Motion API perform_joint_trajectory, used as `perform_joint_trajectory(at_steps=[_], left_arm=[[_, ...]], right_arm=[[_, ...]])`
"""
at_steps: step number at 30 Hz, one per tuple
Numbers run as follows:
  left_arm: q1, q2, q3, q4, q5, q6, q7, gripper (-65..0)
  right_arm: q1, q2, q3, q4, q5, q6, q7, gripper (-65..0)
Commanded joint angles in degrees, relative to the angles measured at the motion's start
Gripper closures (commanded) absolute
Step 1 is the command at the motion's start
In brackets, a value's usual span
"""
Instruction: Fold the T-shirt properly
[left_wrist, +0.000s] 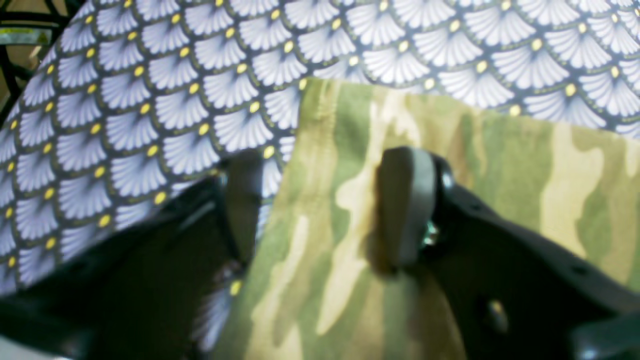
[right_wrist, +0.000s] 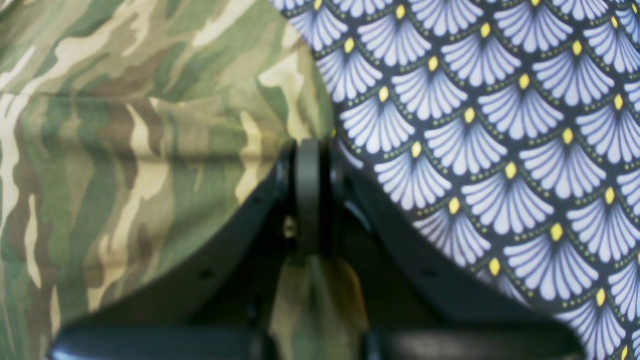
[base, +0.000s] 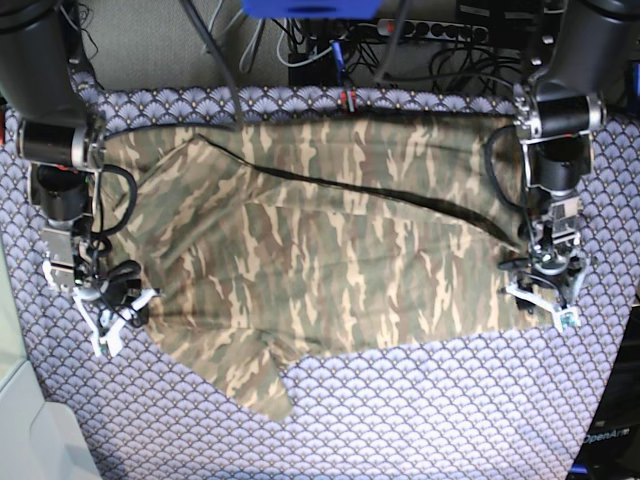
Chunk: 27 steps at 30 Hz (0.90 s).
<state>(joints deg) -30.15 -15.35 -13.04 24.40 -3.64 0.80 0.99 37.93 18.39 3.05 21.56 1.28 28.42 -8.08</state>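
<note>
The T-shirt (base: 320, 250) lies spread across the middle of the table cloth (base: 420, 420), its camouflage cloth reaching nearly from one arm to the other in the base view. A dark fold line runs slantwise across it from the upper left toward the right edge, and a sleeve juts out at the lower left, pointing toward the near side of the table. The right gripper (base: 112, 310) sits at the shirt's left edge in that view, low on the cloth. Its wrist view shows the right gripper (right_wrist: 308, 200) with the jaws pressed together, and a strip of camouflage cloth runs down between the black fingers, so it is clamped on the T-shirt (right_wrist: 125, 150) at the border where shirt meets table cloth (right_wrist: 500, 150). The left gripper (base: 548, 285) stands at the shirt's opposite edge, on the right of the base view. In its wrist view the left gripper (left_wrist: 320, 210) has its jaws standing wide apart and straddles the shirt's edge: one finger is over the table cloth (left_wrist: 150, 100), the other over the T-shirt (left_wrist: 500, 165). That view is blurred, so whether the fingers press on the cloth or hang just above it I cannot tell, though no cloth appears pinched between them.
</note>
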Motion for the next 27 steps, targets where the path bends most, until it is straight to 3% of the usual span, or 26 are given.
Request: perform_joint_trajectory(at_steps=[1, 6, 10, 14, 17, 20, 27], left_arm=[[0.0, 0.4, 0.1, 0.1, 0.4, -1.5, 3.2, -31.6], [1.1, 0.4, -0.3, 0.3, 0.3, -1.5, 3.2, -9.0], [2.3, 0.3, -0.3, 0.7, 0.3, -1.5, 3.2, -1.1], [4.1, 0.6, -0.4, 4.9, 0.3, -1.5, 4.1, -0.9], [6.5, 1.9, -0.4, 16.3, 0.3, -1.5, 11.6, -0.9], [7.5, 2.6, -0.4, 25.6, 0.3, -1.5, 17.2, -0.9], [9.8, 2.7, -0.4, 37.6, 0.3, -1.5, 26.2, -0.9]], right_arm=[[1.8, 1.1, 0.2, 0.7, -0.1, -0.1, 0.0, 0.0], [1.7, 1.6, 0.2, 0.7, -0.1, -0.1, 0.0, 0.0], [1.6, 1.8, 0.3, 0.7, -0.1, -0.1, 0.0, 0.0], [1.8, 1.8, 0.2, 0.7, -0.1, -0.1, 0.1, 0.0], [1.6, 1.8, 0.4, 1.9, -0.1, 0.2, 0.1, 0.0], [-0.4, 1.5, 1.1, 7.4, 1.1, 3.4, -0.1, 0.0], [-5.5, 2.0, 2.3, 23.7, 6.9, 4.5, -8.7, 0.0]])
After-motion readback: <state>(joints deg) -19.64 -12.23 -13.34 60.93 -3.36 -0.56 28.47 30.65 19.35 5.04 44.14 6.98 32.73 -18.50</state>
